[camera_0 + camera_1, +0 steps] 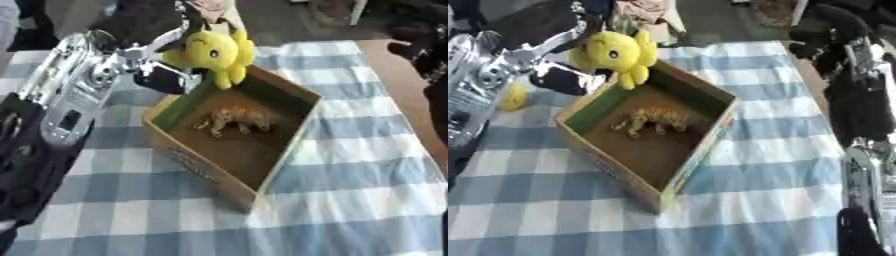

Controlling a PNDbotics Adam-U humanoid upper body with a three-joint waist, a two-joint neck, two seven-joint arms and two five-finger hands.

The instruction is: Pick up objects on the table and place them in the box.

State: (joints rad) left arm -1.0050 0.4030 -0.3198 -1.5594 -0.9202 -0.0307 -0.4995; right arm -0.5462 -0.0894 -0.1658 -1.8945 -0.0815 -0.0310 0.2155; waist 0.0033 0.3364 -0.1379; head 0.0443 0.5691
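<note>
The box (262, 145) on the checked desk (350, 200) is seen from above, close, in both head views.

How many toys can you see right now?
3: a yellow plush held by the left hand over the box corner, a tiger figure inside it, a small yellow thing on the table.

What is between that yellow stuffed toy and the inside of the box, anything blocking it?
Nothing visible blocks it. The left hand holds the yellow plush toy over the far corner of the box, which is open on top. Inside lies only a small tan toy animal, with bare floor around it.
</note>
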